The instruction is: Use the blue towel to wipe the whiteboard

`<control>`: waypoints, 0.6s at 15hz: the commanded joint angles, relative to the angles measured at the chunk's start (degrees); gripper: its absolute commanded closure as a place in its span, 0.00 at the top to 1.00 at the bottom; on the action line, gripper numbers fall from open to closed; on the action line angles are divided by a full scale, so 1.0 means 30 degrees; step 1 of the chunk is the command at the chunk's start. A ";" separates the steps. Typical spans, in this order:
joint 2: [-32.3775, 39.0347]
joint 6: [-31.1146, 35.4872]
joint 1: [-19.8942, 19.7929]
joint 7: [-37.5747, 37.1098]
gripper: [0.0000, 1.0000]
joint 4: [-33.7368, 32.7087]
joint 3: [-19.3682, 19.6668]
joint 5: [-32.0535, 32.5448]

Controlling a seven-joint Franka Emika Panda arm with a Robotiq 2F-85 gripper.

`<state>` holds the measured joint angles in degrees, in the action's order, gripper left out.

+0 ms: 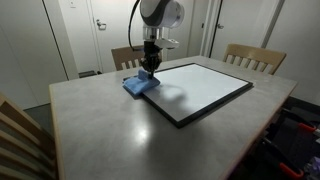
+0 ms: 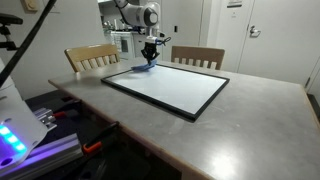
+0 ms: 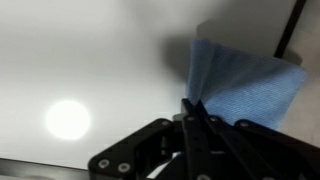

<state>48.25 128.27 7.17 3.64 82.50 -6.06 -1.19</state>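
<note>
The blue towel (image 1: 138, 85) lies rumpled at the far corner of the whiteboard (image 1: 205, 90), partly over its black frame. It also shows in an exterior view (image 2: 145, 68) and in the wrist view (image 3: 245, 85). My gripper (image 1: 149, 70) points straight down and its fingers are pressed together on an edge of the towel (image 3: 192, 103). The whiteboard (image 2: 170, 88) is a glossy white panel lying flat on the grey table; its white surface (image 3: 90, 60) fills the wrist view with a lamp glare.
The grey table (image 1: 110, 130) bears the board. Wooden chairs (image 1: 252, 57) stand at the far side, and another chair (image 1: 20, 140) at the near corner. Doors and a wall are behind. A rack with cables (image 2: 40, 120) stands beside the table.
</note>
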 commanded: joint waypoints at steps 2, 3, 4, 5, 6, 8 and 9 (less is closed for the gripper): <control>-0.0604 -0.0036 0.1015 -0.2066 0.01 0.0720 0.1418 0.1589; -0.0572 -0.0059 0.1123 -0.2367 0.01 0.0709 0.1584 0.1849; -0.0533 -0.0046 0.1243 -0.2660 0.01 0.0706 0.1747 0.2105; -0.0500 -0.0006 0.1340 -0.2887 0.01 0.0702 0.1855 0.2314; -0.0408 0.0022 0.1466 -0.3095 0.01 0.0655 0.1963 0.2562; -0.0309 0.0003 0.1561 -0.3270 0.01 0.0626 0.2034 0.2858; -0.0288 0.0009 0.1607 -0.3361 0.01 0.0651 0.2073 0.2985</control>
<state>48.30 128.29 10.91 -4.96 82.88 -0.96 6.03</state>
